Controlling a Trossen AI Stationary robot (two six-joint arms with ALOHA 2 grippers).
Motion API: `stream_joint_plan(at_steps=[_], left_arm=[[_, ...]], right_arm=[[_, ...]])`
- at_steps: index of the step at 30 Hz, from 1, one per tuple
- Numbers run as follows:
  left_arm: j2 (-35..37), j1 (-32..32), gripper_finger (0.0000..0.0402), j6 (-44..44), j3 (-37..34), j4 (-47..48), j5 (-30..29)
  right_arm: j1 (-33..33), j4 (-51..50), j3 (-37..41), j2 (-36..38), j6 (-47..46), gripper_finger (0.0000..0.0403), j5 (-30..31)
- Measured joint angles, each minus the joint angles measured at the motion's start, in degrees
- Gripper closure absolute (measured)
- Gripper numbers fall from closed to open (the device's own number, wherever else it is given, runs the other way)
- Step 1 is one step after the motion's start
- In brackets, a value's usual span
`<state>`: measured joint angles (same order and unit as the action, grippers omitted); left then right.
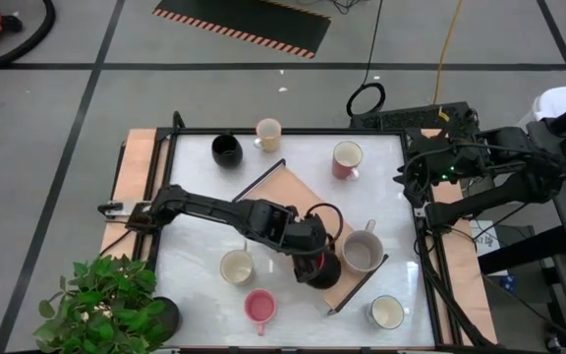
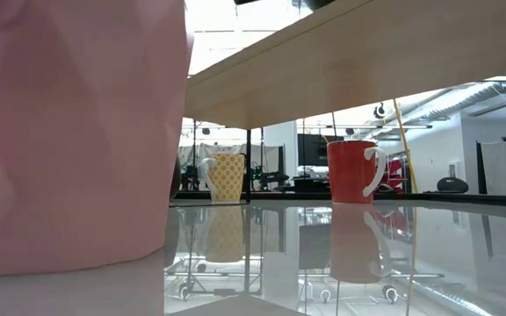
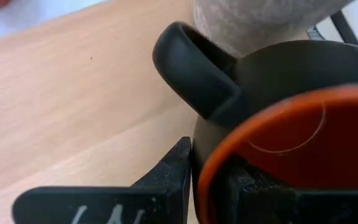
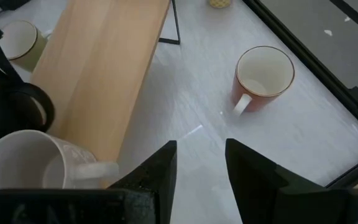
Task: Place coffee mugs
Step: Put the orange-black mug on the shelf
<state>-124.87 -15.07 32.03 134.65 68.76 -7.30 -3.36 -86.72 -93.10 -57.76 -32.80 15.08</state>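
Your left gripper (image 1: 314,264) grasps the black mug (image 1: 322,267) on the wooden tray (image 1: 288,187), beside the grey mug (image 1: 362,251). Right gripper (image 4: 199,163) waits off the desk, jaws released. Seven other mugs left on the desk.

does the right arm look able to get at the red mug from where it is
Probably yes. The red mug stands alone on bare white table near the right side, and the right gripper is open over that side with nothing between them. The left gripper is busy at the black mug on the tray.

Grey floor (image 1: 57,128) crossed by dark lines; hazard-striped mat (image 1: 249,22) beyond the counter (image 1: 199,221); potted plant (image 1: 101,305) at one corner.
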Motion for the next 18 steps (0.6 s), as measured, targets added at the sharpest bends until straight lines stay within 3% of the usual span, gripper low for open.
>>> stream_joint_plan(at_steps=[10, 18], left_arm=[[0.0, 0.0, 0.034, 3.2, 0.0, -2.5, 0.2], [0.0, 0.0, 0.0259, 5.1, 0.0, -3.1, 0.4]], right_arm=[[0.0, -0.1, 0.0, 0.0, 0.9, 0.0277, -0.1], [0.0, -0.2, 0.0, 0.0, 1.2, 0.0277, 0.0]])
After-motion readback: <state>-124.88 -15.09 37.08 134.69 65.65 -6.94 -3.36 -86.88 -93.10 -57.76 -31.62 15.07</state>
